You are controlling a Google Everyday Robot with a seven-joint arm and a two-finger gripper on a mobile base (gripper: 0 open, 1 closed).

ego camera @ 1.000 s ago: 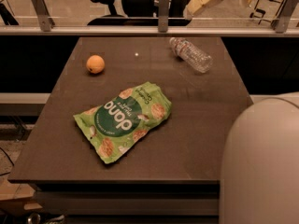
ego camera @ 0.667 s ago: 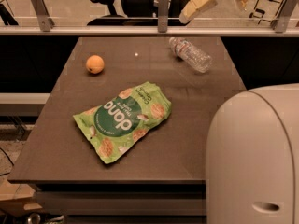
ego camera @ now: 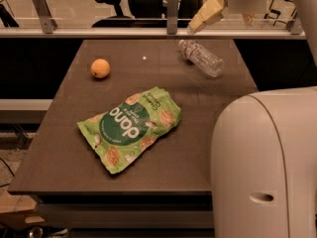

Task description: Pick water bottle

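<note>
While jaws hover above, water bottle (ego camera: 202, 59) lies untouched.

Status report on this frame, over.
End effector high near far table edge, off the water bottle. Bottle lies on its side, far right. Snack bag, orange nowhere near it.

The dark tabletop (ego camera: 64, 148) carries 3 things: an orange (ego camera: 100, 68) far left, a green snack bag (ego camera: 131, 128) flat near the middle, and the water bottle (ego camera: 201, 58) on its side far right, with the gripper (ego camera: 200, 20) hanging above the far edge beyond it.
</note>
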